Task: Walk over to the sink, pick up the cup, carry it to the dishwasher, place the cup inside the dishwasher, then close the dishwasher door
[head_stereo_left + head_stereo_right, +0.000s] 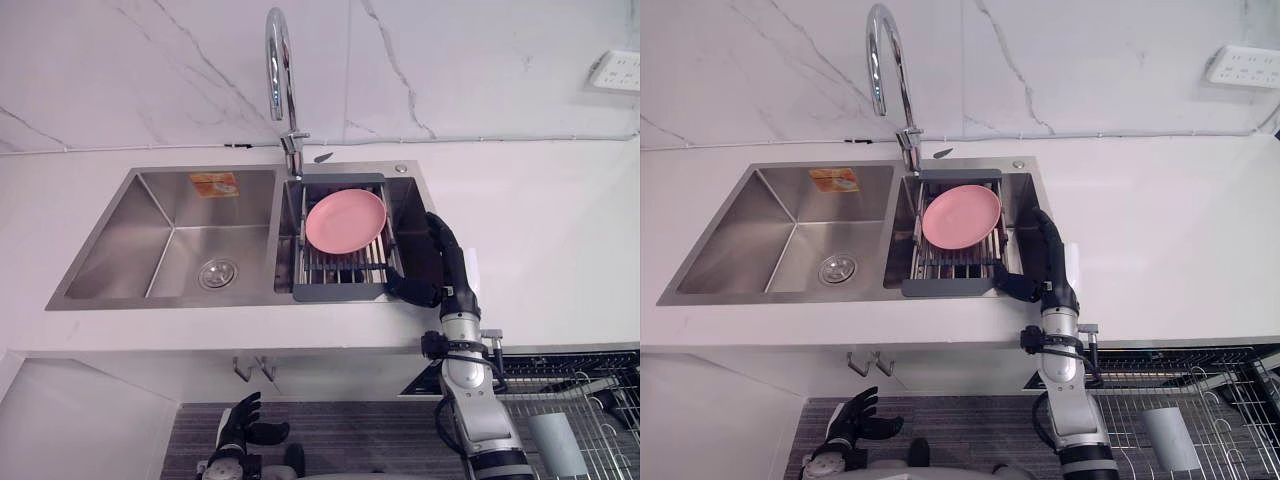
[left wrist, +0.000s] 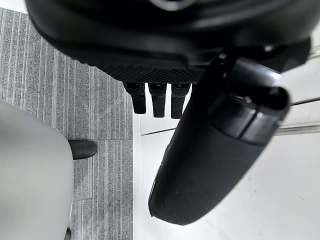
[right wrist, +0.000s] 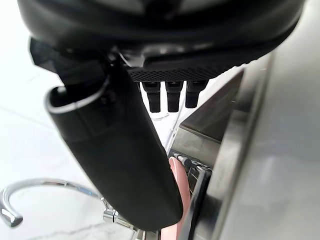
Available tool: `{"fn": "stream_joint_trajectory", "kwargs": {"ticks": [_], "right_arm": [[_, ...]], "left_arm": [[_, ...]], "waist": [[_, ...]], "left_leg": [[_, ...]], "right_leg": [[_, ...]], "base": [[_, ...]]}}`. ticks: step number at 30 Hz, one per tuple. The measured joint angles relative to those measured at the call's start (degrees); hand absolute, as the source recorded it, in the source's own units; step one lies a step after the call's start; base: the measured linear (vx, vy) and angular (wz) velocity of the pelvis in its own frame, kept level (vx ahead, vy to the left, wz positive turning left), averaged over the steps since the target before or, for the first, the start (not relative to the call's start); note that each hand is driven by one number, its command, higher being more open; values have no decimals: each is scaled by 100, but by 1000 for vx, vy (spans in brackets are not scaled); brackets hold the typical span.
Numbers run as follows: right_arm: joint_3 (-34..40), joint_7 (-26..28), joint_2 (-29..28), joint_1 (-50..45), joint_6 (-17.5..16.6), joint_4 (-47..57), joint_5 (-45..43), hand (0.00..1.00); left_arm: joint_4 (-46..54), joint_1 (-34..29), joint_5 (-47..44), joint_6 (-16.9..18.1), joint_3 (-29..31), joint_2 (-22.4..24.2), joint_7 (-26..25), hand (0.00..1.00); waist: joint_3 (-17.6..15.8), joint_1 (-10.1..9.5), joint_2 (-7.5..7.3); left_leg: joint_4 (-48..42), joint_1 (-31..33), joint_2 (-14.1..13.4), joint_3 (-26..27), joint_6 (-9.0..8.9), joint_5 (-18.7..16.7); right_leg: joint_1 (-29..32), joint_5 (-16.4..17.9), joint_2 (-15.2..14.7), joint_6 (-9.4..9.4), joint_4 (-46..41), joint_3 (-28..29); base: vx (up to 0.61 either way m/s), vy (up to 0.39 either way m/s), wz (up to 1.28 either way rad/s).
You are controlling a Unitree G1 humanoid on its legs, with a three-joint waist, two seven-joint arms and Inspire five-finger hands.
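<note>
My right hand (image 1: 440, 262) reaches over the right rim of the steel sink (image 1: 160, 300), its fingers (image 1: 408, 289) straight and pointing forward beside the drain rack (image 1: 340, 292). It holds nothing that I can see. In the right wrist view its thumb (image 3: 117, 150) and fingers (image 3: 172, 95) are above the basin's edge with nothing between them. A pale grey cup (image 1: 555, 442) stands in the pulled-out dishwasher rack (image 1: 590, 400) at the lower right. A thin white sliver (image 1: 473, 268) shows just right of the hand; what it is cannot be told. My left hand (image 1: 240, 425) hangs open near the floor.
A pink plate (image 1: 345, 220) lies on the drain rack across the right basin. The left basin has a drain (image 1: 217, 272) and an orange sticker. A tall chrome tap (image 1: 283, 80) stands behind the sink. White counter runs to both sides; a socket (image 1: 615, 70) sits on the wall.
</note>
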State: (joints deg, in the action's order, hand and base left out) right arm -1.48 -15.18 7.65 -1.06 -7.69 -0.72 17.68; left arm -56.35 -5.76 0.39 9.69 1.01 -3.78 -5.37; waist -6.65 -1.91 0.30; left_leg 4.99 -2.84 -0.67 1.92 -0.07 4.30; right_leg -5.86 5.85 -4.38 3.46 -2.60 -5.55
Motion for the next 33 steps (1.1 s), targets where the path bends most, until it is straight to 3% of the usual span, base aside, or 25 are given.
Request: {"fn": "stream_joint_trajectory", "kwargs": {"ticks": [16, 22, 33], "right_arm": [[-249, -28, 713, 1256, 132, -969, 629, 90], [-451, -25, 915, 1936, 266, -1550, 853, 90], [-692, -21, 1132, 2387, 310, -1727, 1488, 90]], "left_arm": [[202, 2, -45, 47, 15, -88, 51, 90], [301, 69, -139, 114, -13, -105, 48, 90], [380, 99, -171, 162, -41, -138, 40, 90]], "waist": [[-143, -111, -172], [-424, -158, -169], [-613, -146, -182]], "left_leg": [[-1, 239, 43, -98, 1, 38], [-2, 297, 94, -135, 33, 63], [25, 392, 134, -307, 41, 87]], "right_leg": [[192, -1, -7, 2, -5, -88], [243, -10, -53, 21, -28, -117], [365, -10, -74, 40, -116, -135]], "base": [[-5, -7, 2], [-13, 3, 3], [-36, -4, 2]]}}
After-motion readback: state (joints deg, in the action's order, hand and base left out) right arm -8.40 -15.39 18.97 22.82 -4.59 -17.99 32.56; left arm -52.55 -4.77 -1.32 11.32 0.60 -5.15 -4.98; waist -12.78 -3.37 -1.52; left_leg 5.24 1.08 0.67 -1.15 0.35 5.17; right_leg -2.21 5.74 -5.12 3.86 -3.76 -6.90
